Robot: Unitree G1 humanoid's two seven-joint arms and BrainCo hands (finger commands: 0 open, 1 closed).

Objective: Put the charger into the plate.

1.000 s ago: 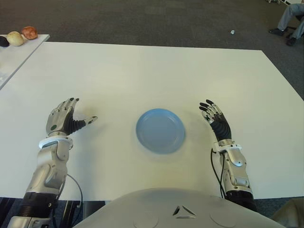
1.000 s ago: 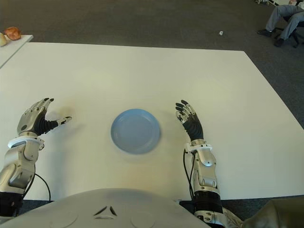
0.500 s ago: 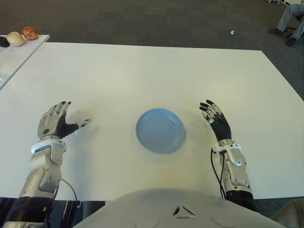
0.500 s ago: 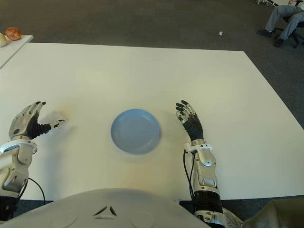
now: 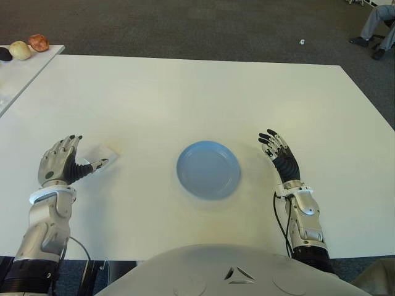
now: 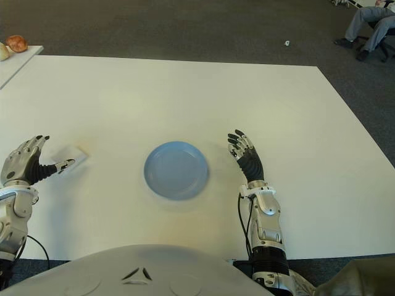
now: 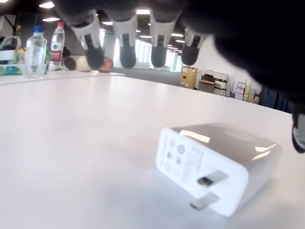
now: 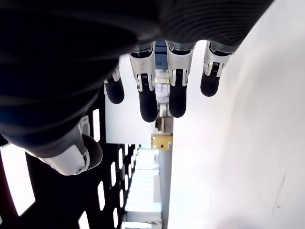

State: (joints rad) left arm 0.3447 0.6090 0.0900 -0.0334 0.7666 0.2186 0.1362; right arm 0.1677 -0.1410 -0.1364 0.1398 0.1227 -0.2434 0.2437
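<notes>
Now left hand (image 5: 60, 165) moved left, away from plate, fingers spread and empty, uncovering small white plastic charger (image 5: 100, 153) on white table (image 5: 185, 92), well left of empty round blue plate (image 5: 208, 169); right hand (image 5: 279, 153) open, idle.

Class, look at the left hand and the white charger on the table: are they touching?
Apart. The left wrist view shows the charger lying alone on the table, with bare space between it and the left hand's spread fingertips.
</notes>
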